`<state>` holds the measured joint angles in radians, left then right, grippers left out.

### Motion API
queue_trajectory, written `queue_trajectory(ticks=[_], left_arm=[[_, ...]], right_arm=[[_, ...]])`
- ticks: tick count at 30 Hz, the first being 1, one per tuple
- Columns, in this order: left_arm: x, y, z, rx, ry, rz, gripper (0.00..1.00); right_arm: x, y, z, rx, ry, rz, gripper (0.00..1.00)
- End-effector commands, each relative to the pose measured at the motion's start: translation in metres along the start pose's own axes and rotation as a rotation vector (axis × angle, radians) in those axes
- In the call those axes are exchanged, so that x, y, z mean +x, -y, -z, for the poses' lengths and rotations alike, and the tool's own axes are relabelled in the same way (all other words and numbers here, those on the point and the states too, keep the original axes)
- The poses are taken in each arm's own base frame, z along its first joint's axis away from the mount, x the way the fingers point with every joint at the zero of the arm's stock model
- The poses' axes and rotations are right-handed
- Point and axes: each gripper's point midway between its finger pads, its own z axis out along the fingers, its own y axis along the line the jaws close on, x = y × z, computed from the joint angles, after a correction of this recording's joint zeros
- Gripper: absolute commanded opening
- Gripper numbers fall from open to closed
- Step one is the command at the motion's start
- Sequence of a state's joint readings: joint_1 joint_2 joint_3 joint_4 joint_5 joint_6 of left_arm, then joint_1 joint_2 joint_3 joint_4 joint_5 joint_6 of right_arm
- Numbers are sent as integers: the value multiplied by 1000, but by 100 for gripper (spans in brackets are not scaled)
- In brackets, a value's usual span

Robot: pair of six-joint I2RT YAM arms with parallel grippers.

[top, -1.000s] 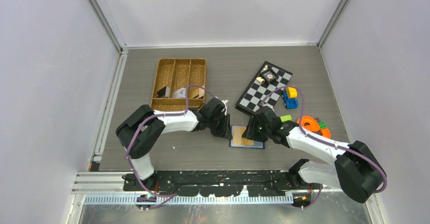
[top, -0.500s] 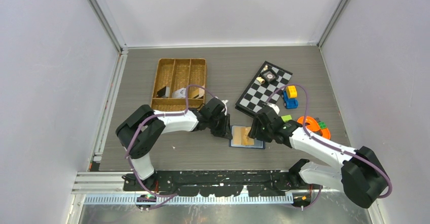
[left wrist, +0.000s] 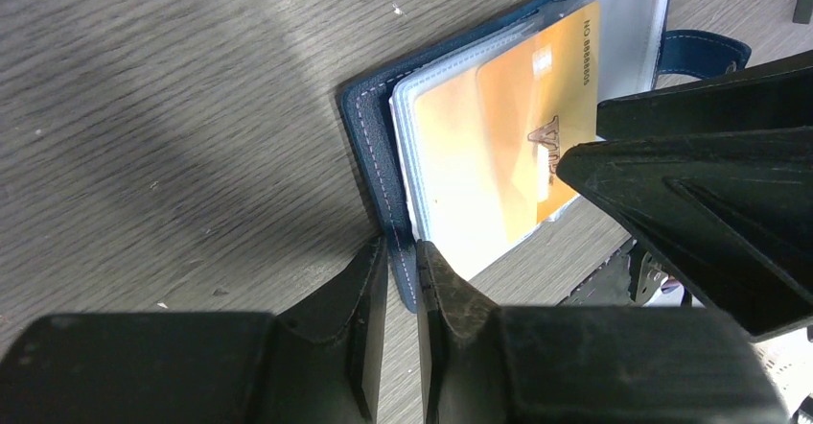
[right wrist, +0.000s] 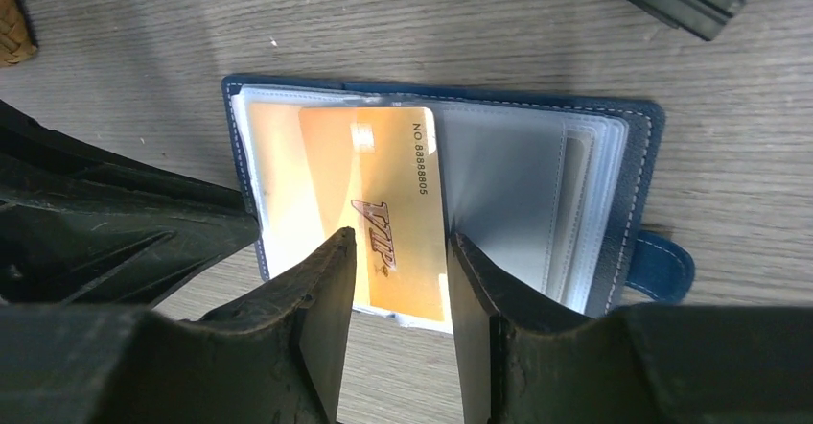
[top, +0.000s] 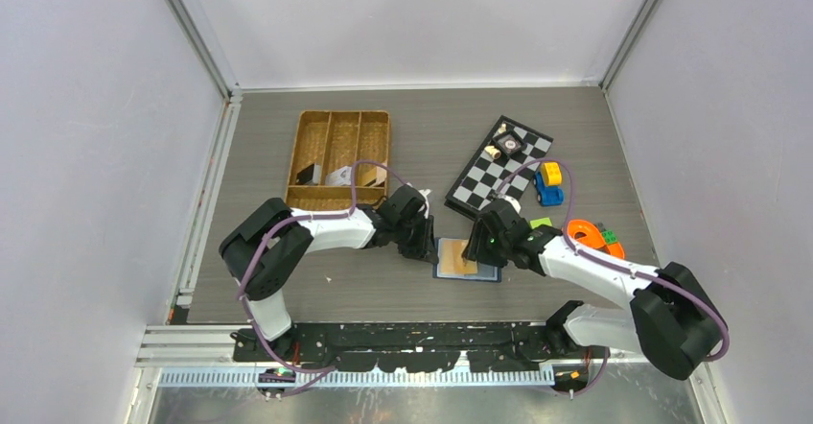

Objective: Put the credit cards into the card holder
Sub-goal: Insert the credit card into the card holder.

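Observation:
The navy card holder (top: pixel 484 272) lies open on the table, its clear inner pockets facing up (right wrist: pixel 633 155). An orange-tan credit card (right wrist: pixel 383 175) marked VIP sits partly in the left pocket and also shows in the left wrist view (left wrist: pixel 508 146). My left gripper (left wrist: pixel 403 247) is shut on the holder's left cover edge (left wrist: pixel 369 146) and pins it in place. My right gripper (right wrist: pixel 401 251) is open, its fingers straddling the near end of the orange card. A dark card (top: pixel 309 173) and a white card (top: pixel 337 176) lie in the wicker tray.
The brown wicker tray (top: pixel 340 122) stands at the back left. A checkerboard (top: pixel 499 179) with small pieces lies behind the holder. A blue and yellow toy car (top: pixel 548 186) and an orange ring toy (top: pixel 587 235) sit to the right.
My right gripper has shifted slightly right and then back left over the holder. The left gripper has kept its hold and the holder has stayed put.

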<state>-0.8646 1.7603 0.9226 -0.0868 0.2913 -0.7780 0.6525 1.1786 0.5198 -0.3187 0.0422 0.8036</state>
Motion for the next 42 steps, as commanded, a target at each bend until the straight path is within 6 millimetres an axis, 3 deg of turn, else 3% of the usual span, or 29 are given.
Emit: queue_trajectory(ticks=[1,24,34,42], left_arm=[[-2,4,-4,10,-2,-18,19],[-3,7,-1,17,3,-20,18],[-3,-2,8,-29,33,-17,17],[-2,-6,13,-49,43,-19,18]], right_arm=[[-8,-18,-2,-56,10,-10,45],[-1,-55,-10,-139,-32,21,42],[4,-79,-16,-165,-47,70,41],[-2,-86,-4,-180,-23,84,43]])
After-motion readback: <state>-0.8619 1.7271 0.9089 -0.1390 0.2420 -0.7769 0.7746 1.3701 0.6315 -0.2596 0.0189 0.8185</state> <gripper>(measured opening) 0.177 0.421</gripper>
